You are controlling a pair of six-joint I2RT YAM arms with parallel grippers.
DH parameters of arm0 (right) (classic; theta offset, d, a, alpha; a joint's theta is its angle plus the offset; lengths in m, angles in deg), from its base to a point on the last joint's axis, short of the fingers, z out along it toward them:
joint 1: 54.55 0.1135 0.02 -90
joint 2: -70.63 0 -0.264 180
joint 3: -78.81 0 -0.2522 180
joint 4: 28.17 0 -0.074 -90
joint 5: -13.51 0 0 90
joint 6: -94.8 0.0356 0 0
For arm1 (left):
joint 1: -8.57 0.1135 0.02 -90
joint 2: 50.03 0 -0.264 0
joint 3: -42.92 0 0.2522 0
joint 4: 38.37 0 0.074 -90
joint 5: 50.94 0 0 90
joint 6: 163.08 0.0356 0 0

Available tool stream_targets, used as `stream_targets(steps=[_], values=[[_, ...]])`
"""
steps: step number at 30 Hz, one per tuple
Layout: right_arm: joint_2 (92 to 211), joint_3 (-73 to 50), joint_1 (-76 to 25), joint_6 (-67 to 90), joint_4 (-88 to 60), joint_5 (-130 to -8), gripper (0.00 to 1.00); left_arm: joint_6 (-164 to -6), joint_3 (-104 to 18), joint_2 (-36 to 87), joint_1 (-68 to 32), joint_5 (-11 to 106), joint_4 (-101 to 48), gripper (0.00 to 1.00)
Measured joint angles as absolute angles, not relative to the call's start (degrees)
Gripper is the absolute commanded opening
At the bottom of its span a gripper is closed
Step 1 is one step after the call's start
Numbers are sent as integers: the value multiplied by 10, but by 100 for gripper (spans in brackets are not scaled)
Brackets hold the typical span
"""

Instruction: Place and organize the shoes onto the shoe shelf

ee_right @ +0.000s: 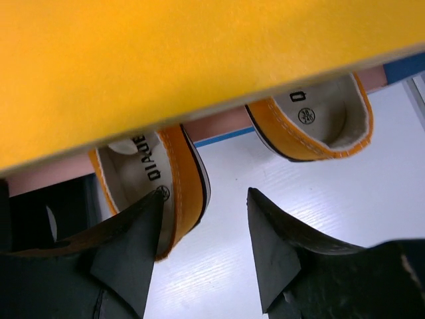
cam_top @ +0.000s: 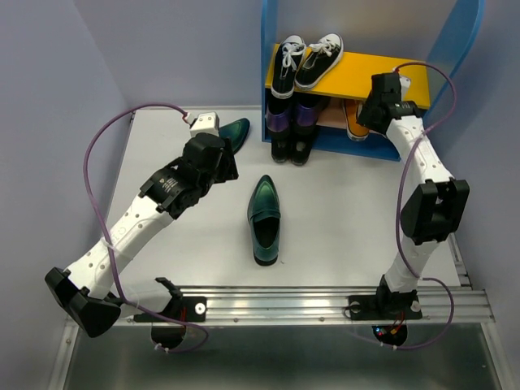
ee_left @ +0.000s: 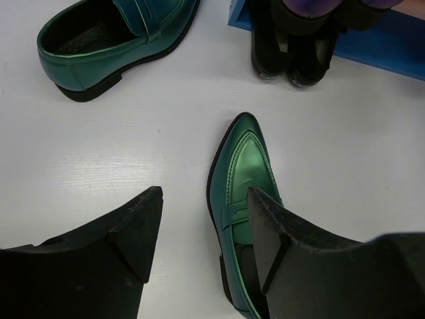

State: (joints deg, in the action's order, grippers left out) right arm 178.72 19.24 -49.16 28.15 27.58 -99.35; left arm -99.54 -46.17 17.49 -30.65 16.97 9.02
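Top external: the shoe shelf stands at the far edge of the tabletop. Its yellow upper board carries two laced black sneakers. Beneath, on the left, sit two purple shoes and two black low shoes, heels poking past the near edge. One of the orange sneakers shows beside the right arm. Two green loafers lie off the shelf: one mid-tabletop, toe pointing far, and the second loafer just left of the shelf, partly hidden by the left arm. Left wrist: the left end effector hangs over the tabletop, fingers spread with nothing between them. The middle loafer lies just beside one finger, which covers its heel end here. Right wrist: the right end effector is spread and empty under the yellow board. Both orange sneakers, two in all, rest on the lower board, heels toward it. One finger overlaps the left heel; I cannot tell whether they touch. Pulling out at an angle could hook that heel and drag the sneaker off, or knock the board overhead. The loafers' glossy uppers look slippery, so an off-centre pinch may let one twist or drop. The lower board looks full, so the loafers may crowd the laced pair on top.
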Motion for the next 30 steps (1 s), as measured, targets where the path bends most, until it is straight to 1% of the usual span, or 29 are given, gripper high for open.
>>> stream_targets(steps=[1,3,9,13,15,18,24,30], values=[[1775,183,-491,282,272,-991,66,-995,-462,175,-306,171,90,65],[1760,173,-491,282,266,-989,67,-995,-462,175,-306,172,90,65],[1712,127,-491,276,231,-961,67,-995,-462,176,-306,177,89,65],[1659,57,-491,259,202,-906,66,-995,-462,176,-306,178,85,65],[1639,31,-491,249,198,-886,63,-995,-462,177,-306,179,84,65],[1614,3,-491,230,196,-860,54,-995,-462,180,-306,179,81,65],[1607,-36,-491,206,197,-831,50,-995,-462,194,-305,185,77,65],[1646,-34,-491,202,193,-827,47,-995,-462,205,-305,191,77,65]])
